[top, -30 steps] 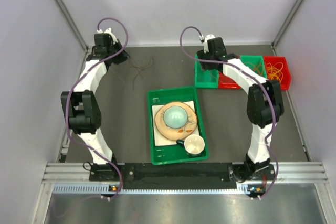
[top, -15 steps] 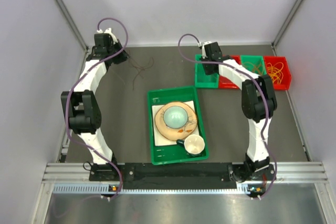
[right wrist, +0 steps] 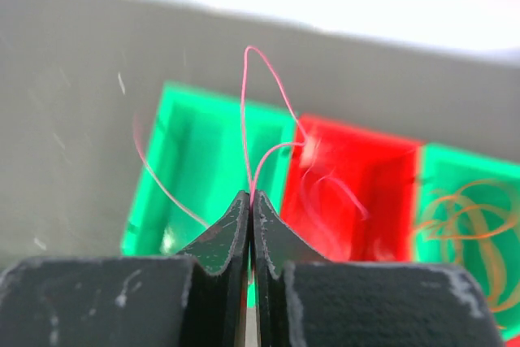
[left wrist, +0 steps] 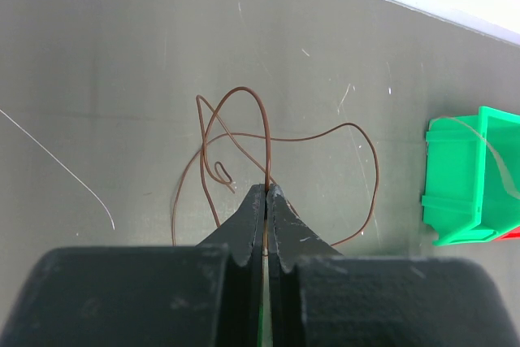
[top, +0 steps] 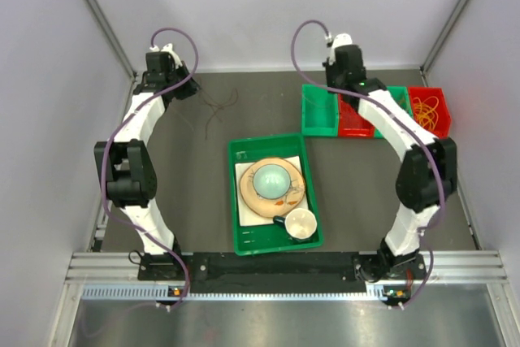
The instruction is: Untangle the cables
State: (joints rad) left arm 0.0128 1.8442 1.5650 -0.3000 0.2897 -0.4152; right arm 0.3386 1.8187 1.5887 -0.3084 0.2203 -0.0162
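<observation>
My left gripper [left wrist: 266, 189] is shut on a thin brown cable [left wrist: 266, 132], pinched at the fingertips. The rest of that cable lies in tangled loops on the grey table [top: 213, 110] ahead of it. My right gripper [right wrist: 251, 195] is shut on a thin pink-red cable [right wrist: 244, 111] and hangs raised over the bins. That cable loops upward, one end trails left over the green bin [right wrist: 203, 168], and blurred strands hang over the red bin [right wrist: 357, 201]. Orange-brown cables [right wrist: 463, 217] lie in the green bin beside it.
A row of green and red bins [top: 321, 115] stands at the back right; the far red bin holds yellow-orange cables [top: 424, 109]. A green tray [top: 237, 201] in the middle holds a plate, a bowl [top: 270, 178] and a cup [top: 300, 222]. Walls close both sides.
The right gripper has closed on the pink-red cable, and the right arm has lifted up and back from the left green bin. The left arm has not moved.
</observation>
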